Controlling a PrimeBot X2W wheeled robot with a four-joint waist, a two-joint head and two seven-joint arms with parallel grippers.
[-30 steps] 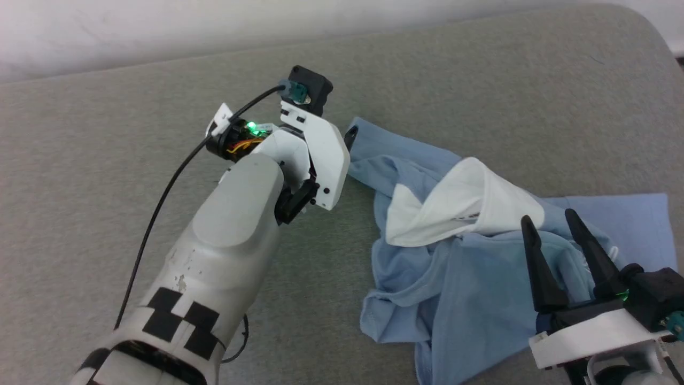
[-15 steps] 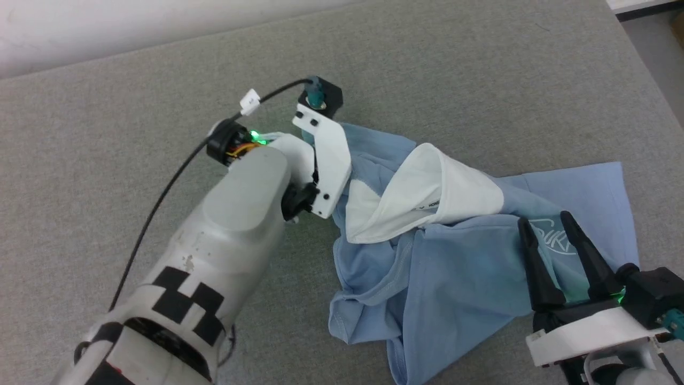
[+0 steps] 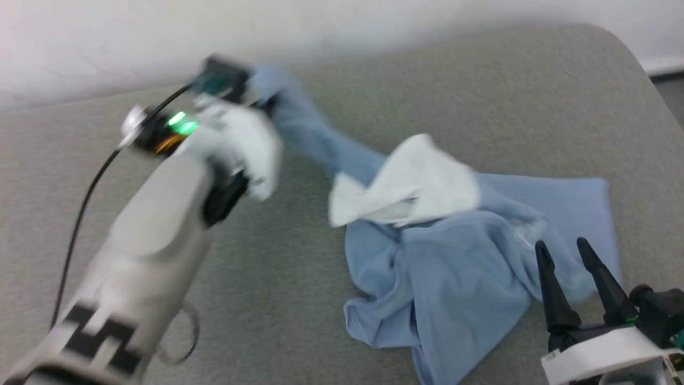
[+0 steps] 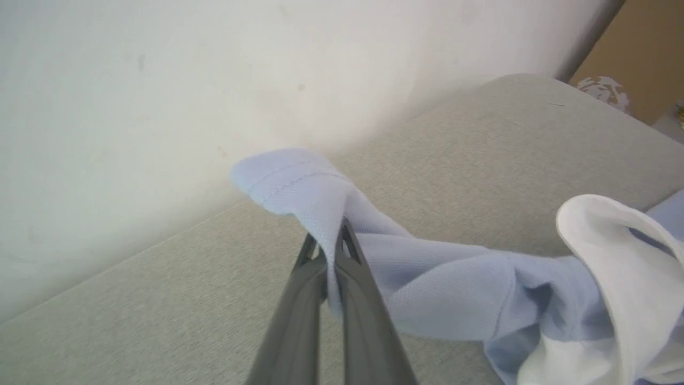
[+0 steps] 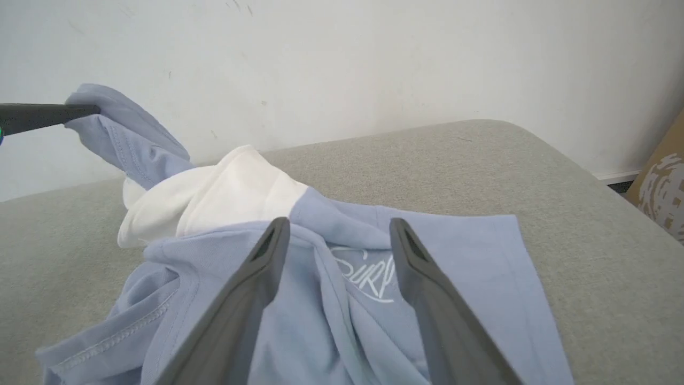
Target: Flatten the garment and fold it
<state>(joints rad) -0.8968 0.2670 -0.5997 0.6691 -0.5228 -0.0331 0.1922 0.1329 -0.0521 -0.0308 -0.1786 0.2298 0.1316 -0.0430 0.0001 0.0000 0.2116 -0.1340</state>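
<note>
The light blue garment [image 3: 449,278] lies crumpled on the grey table, its white sleeve [image 3: 411,182] bunched on top. White "Surf" lettering [image 5: 371,275] shows between my right fingers. My left gripper [image 4: 327,240] is shut on a hemmed blue corner of the garment [image 4: 288,179], held up off the table toward the far left; in the head view that stretched strip [image 3: 304,128] runs from my blurred left wrist [image 3: 230,123] down to the heap. My right gripper [image 3: 561,247] stands open at the near right, fingers over the garment's edge, holding nothing.
The grey padded table [image 3: 481,96] ends at a white wall [image 3: 160,32] behind and rounds off at the far right corner [image 3: 625,48]. A brown cardboard box [image 5: 662,187] stands past the right edge. My left arm's black cable [image 3: 85,187] trails over the table's left side.
My left gripper has closed on the garment's corner and pulled it up and toward the far left, stretching a blue strip out of the heap. The head camera has shifted; the right gripper stays open.
</note>
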